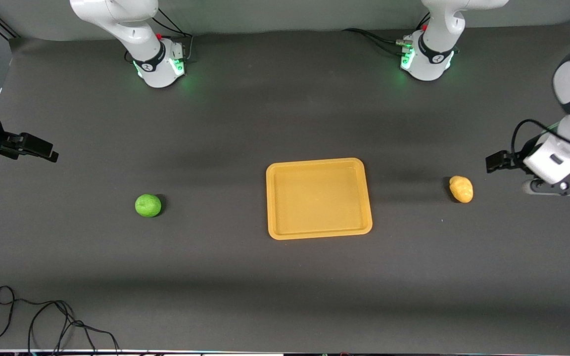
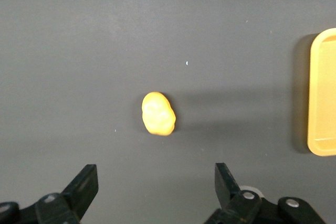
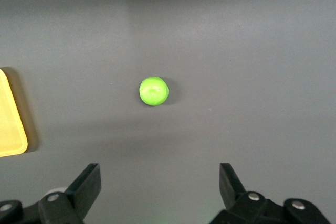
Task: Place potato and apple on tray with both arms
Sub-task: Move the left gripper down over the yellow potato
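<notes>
The orange-yellow tray [image 1: 318, 198] lies empty at the middle of the table. Its edge also shows in the left wrist view [image 2: 323, 93] and in the right wrist view [image 3: 10, 119]. The green apple [image 1: 148, 205] [image 3: 153, 91] sits on the table toward the right arm's end. The yellow-tan potato [image 1: 461, 189] [image 2: 157, 114] sits toward the left arm's end. My right gripper [image 1: 42, 150] [image 3: 160, 174] is open and empty, over bare table at its end, apart from the apple. My left gripper [image 1: 497, 161] [image 2: 156, 174] is open and empty, over bare table beside the potato.
A dark grey mat [image 1: 285, 277] covers the table. A loose black cable [image 1: 42, 321] lies at the corner nearest the front camera, at the right arm's end. The arm bases [image 1: 161, 64] [image 1: 426, 62] stand along the table's edge farthest from the front camera.
</notes>
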